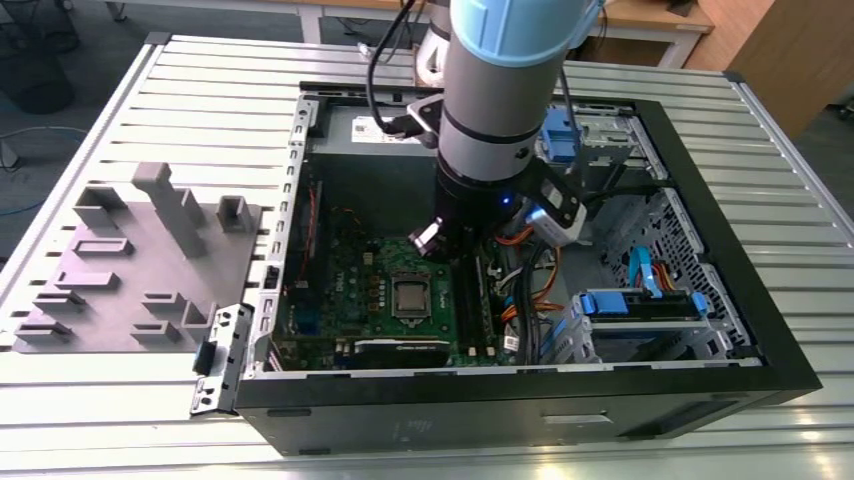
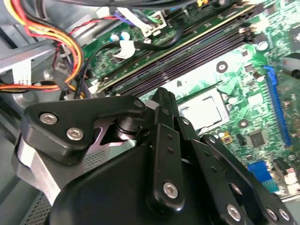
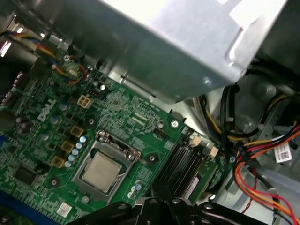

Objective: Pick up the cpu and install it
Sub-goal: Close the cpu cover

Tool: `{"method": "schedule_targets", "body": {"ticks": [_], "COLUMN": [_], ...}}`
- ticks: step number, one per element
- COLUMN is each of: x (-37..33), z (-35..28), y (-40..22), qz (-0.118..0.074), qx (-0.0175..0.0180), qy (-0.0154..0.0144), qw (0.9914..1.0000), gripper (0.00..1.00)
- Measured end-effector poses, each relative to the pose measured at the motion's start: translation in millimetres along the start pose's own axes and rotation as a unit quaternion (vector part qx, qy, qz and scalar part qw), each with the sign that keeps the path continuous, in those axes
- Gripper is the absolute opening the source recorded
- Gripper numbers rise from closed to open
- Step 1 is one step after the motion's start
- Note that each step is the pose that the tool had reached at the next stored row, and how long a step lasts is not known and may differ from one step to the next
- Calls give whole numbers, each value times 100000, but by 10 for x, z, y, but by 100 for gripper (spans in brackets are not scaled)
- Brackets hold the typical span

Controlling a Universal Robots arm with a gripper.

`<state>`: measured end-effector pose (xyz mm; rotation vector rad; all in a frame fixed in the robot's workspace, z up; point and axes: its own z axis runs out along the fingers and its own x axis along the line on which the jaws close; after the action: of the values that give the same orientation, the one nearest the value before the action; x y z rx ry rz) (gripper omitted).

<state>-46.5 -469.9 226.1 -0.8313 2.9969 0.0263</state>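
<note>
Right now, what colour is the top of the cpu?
Silvery grey, clearest in the first wrist view: the cpu sits in its socket.

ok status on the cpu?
Gripper inside case, above motherboard. Cpu seated in socket, not held. Memory sticks alongside.

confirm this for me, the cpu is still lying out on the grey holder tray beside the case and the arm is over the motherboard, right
Not quite. The cpu is not on the grey holder tray; the first wrist view shows it sitting in the socket on the green motherboard inside the computer case. The rest holds: in the exterior view the arm hangs over the motherboard.
</note>
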Motion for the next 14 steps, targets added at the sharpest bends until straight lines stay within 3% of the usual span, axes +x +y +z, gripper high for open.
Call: {"method": "schedule_targets", "body": {"ticks": [4, 14], "x": [48, 143], "z": [-1, -4], "y": [-9, 43], "qz": [-287, -651], "qx": [7, 111], "qy": [-39, -235], "qw": [100000, 99998], "gripper": [11, 11]}}
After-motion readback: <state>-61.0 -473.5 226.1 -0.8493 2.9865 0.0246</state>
